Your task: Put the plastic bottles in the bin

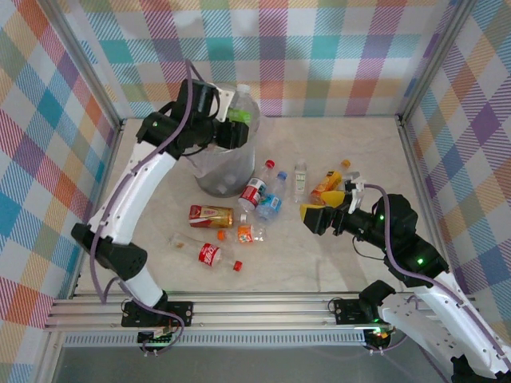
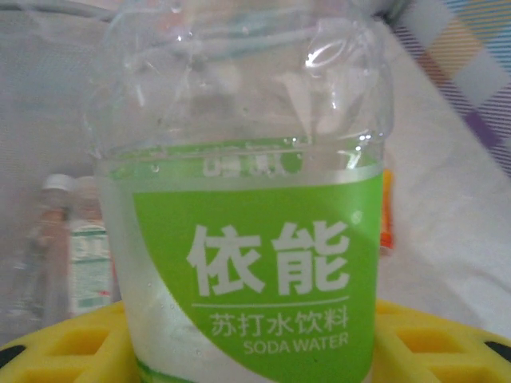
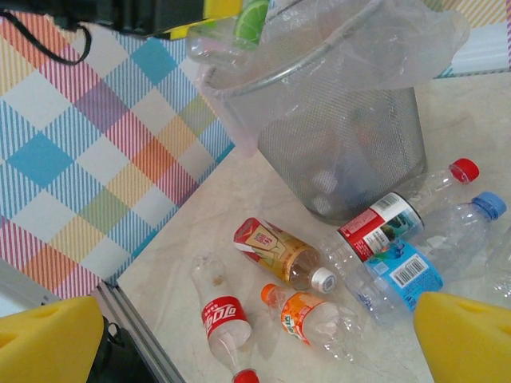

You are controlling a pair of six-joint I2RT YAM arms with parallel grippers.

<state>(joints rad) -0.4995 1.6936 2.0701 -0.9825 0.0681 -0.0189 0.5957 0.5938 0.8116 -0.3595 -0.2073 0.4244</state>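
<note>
My left gripper [image 1: 233, 128] is shut on a clear bottle with a green soda-water label [image 2: 255, 263] and holds it above the rim of the bin [image 1: 215, 174]. The label fills the space between its yellow pads [image 2: 72, 343]. The bin is a grey mesh basket with a clear liner [image 3: 343, 152]. Several plastic bottles lie on the table to its right and front: a red-label one [image 1: 254, 191], a blue-label one [image 1: 271, 204], a tea bottle [image 3: 275, 251], a small orange one [image 3: 307, 315] and a cola bottle [image 3: 223, 319]. My right gripper [image 1: 311, 217] hovers open, right of them.
A clear bottle [image 1: 300, 179] and an orange bottle [image 1: 327, 185] lie further right, just behind my right gripper. Checked cloth walls close in the table on three sides. A metal rail [image 1: 255, 307] runs along the near edge.
</note>
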